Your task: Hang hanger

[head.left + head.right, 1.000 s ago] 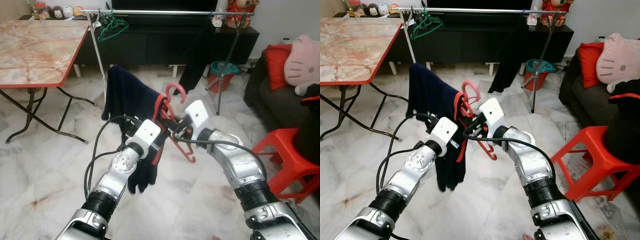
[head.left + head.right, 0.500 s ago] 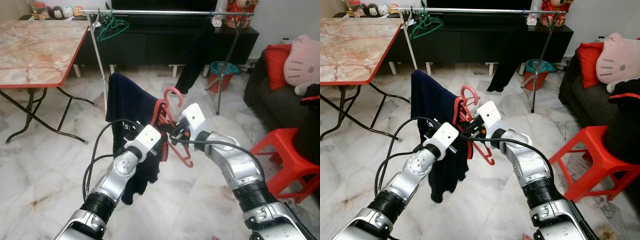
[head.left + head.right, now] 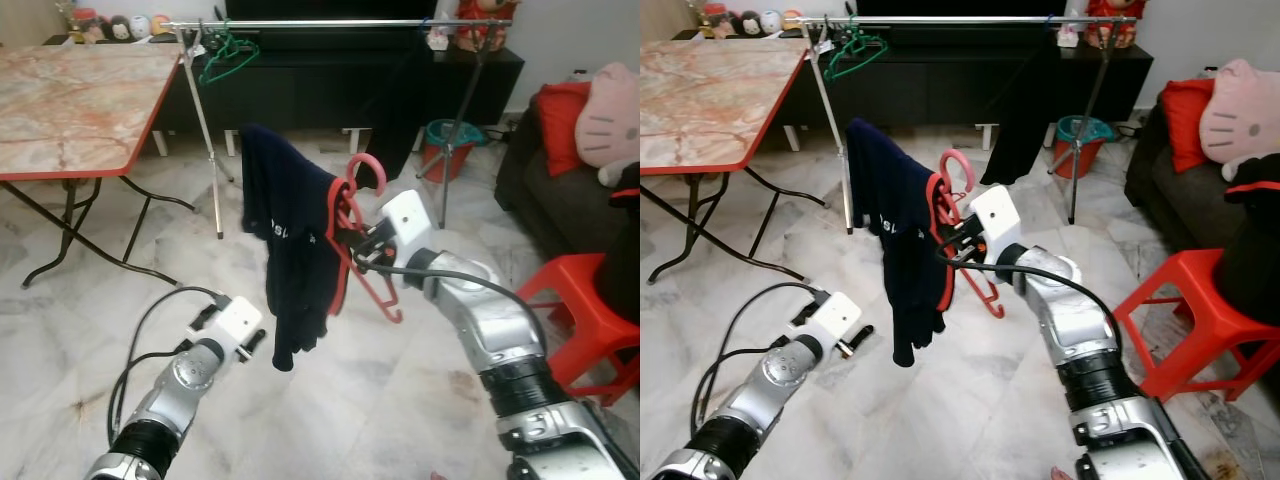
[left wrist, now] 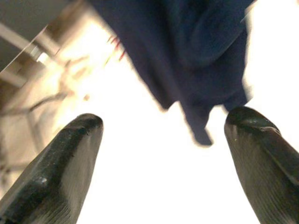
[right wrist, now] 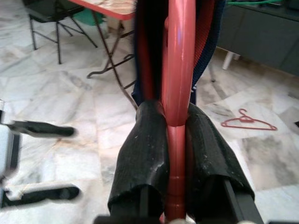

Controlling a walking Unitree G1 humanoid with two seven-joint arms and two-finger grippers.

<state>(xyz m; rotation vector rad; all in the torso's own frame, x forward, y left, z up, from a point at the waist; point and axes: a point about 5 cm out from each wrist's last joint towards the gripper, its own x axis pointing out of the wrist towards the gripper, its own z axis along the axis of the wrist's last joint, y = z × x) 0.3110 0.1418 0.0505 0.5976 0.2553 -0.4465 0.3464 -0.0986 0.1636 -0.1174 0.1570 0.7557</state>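
marble table (image 3: 70, 100), red stool (image 3: 590, 310), teal bucket (image 3: 443, 140)

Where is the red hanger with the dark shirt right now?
In the eye views the red hanger is mid-frame, gripped by the right gripper, with the dark shirt draped on its left side, below and short of the clothes rail.

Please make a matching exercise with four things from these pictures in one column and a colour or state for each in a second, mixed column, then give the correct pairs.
1. right gripper
2. left gripper
3. stool
4. hanger on the rail

A. green
B. open, holding nothing
C. shut on the red hanger with the navy garment
D. red, standing beside the sofa

Pairs: 1-C, 2-B, 3-D, 4-A
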